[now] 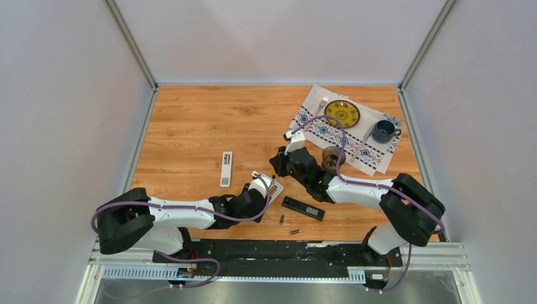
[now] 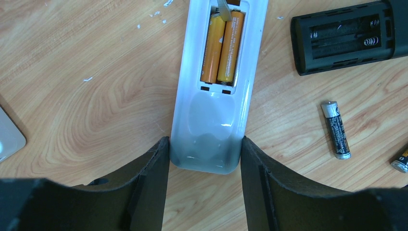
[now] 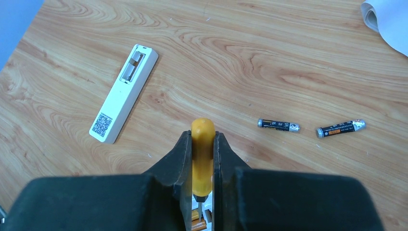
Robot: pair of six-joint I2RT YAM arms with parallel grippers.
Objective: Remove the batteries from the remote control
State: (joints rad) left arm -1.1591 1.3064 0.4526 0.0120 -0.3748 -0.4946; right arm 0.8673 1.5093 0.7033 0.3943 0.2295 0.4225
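1. the left gripper (image 2: 204, 144) is closed on the near end of a white remote (image 2: 207, 125), one finger pressed to each side.
2. two golden-orange batteries (image 2: 222, 45) lie side by side in its open compartment.
3. the right gripper (image 3: 202, 137) is clamped on the yellow screwdriver (image 3: 202, 168), whose metal tip sits at the far end of the orange pair.
4. two dark batteries (image 3: 278, 125) lie loose on the table (image 2: 96, 72), near a black remote (image 2: 341, 38) with an empty bay.
5. a second white remote (image 3: 124, 94) lies well apart.
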